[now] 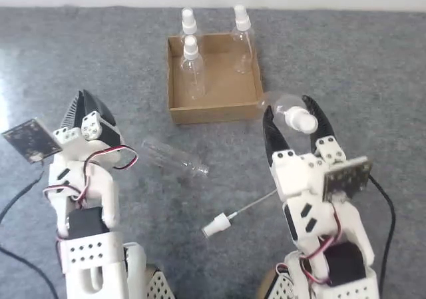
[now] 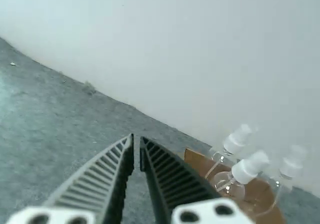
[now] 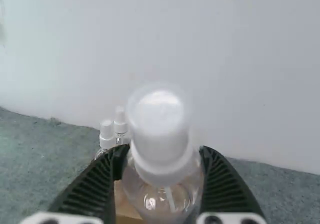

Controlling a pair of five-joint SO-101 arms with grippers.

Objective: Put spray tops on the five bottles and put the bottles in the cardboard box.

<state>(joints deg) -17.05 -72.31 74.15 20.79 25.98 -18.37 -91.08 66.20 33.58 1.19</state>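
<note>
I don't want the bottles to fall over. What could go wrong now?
The right hand grips a capped bottle close beside the cardboard box, near its front corner; lowering it there could catch the wall. Inside, three capped bottles stand upright, so a bump might topple them. The last bottle lies uncapped on its side on the table, near the loose spray top, and may roll when grabbed.
</note>
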